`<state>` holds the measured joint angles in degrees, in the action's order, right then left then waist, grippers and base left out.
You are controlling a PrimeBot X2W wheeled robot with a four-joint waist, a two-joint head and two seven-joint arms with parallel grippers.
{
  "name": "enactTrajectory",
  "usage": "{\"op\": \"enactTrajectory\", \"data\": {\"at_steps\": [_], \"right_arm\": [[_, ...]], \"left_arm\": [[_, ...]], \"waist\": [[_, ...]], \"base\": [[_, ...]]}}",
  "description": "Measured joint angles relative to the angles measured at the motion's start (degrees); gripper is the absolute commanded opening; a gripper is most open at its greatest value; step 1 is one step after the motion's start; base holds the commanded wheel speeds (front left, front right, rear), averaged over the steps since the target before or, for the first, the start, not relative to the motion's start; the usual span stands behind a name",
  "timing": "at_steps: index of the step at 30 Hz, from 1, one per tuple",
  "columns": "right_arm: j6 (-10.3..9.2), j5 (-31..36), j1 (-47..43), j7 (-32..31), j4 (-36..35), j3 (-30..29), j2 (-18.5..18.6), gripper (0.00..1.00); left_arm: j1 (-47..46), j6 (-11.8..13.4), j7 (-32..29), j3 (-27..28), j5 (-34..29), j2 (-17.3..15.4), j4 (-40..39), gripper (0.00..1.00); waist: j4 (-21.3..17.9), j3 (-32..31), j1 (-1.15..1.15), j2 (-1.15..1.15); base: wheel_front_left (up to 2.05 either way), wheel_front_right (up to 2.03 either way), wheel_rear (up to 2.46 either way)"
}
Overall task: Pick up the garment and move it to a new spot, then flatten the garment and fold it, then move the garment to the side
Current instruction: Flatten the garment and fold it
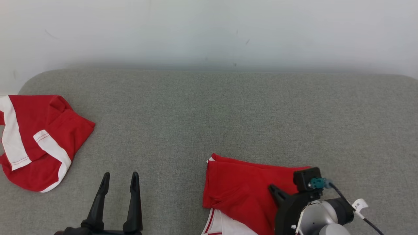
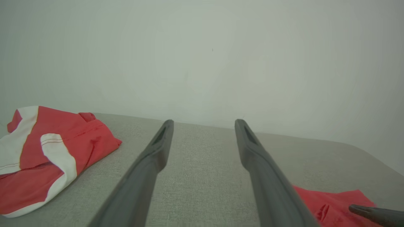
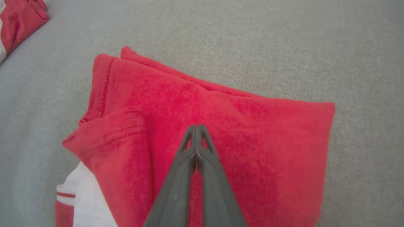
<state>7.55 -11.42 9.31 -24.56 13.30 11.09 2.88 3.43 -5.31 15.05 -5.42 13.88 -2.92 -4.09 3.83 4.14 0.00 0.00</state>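
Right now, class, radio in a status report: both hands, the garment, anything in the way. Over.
Left hand open, empty. Right hand shut, tips over folded red garment. Second red-and-white garment crumpled far left, well apart.

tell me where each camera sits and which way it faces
Head view: on the head, looking down at the grey cushion; open left pincer, right arm.
Left wrist view: left wrist, faces the wall along its spread fingers.
Right wrist view: right wrist, looks down on the folded garment; shut right pincer.
Shared: all three catch the crumpled garment.
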Motion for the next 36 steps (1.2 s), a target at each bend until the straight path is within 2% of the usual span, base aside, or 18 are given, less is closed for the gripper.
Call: {"op": "enactTrajectory", "data": {"at_steps": [5, 11, 23, 28, 29, 30, 36], "right_arm": [[0.00, 1.52, 0.18, -1.03, 4.07, 3.42, 0.00, 0.00], [0.00, -0.19, 0.24, -2.16, 4.66, 8.82, -0.02, 0.00], [0.00, -4.94, -1.94, -6.86, 0.37, 25.50, -0.08, 0.00], [0.00, -7.54, -2.07, -6.10, -1.42, 28.71, -0.09, 0.00], [0.00, -7.53, -2.04, -5.08, -2.08, 27.96, -0.10, 0.56], [0.00, -7.28, -2.04, -4.00, -2.71, 26.64, -0.11, 1.00], [0.00, -3.61, -4.64, 4.28, -6.95, 13.54, -0.02, 1.00]], "left_arm": [[-0.28, -0.16, 0.00, -0.09, 1.16, 0.01, 2.79, 1.00], [-0.28, -0.26, 0.00, 0.23, 1.92, 0.01, 4.79, 1.00], [-0.25, -0.73, 0.00, 0.03, 2.21, 0.01, 5.97, 1.00], [-0.23, -0.74, 0.00, -0.46, 2.21, 0.01, 6.38, 1.00], [-0.20, -0.75, 0.00, -0.53, 2.21, 0.01, 6.47, 1.00], [-0.14, -0.75, 0.00, -0.58, 2.21, 0.01, 6.64, 1.00], [0.77, -1.19, 0.00, -1.18, 2.00, -0.66, 7.16, 1.00]], "waist": [[0.81, 0.18, 0.00, 0.00], [1.35, 0.10, 0.00, 0.00], [1.60, -0.91, 0.00, 0.00], [1.72, -1.26, 0.00, 0.00], [1.71, -1.38, 0.00, 0.00], [1.69, -1.52, 0.00, 0.00], [1.37, -3.04, 0.00, 0.00]], "base": [[0.00, 0.00, 0.00], [0.00, 0.00, 0.00], [0.00, 0.00, 0.00], [0.00, 0.00, 0.00], [0.00, 0.00, 0.00], [0.00, 0.00, 0.00], [0.00, 0.00, 0.00]]}}
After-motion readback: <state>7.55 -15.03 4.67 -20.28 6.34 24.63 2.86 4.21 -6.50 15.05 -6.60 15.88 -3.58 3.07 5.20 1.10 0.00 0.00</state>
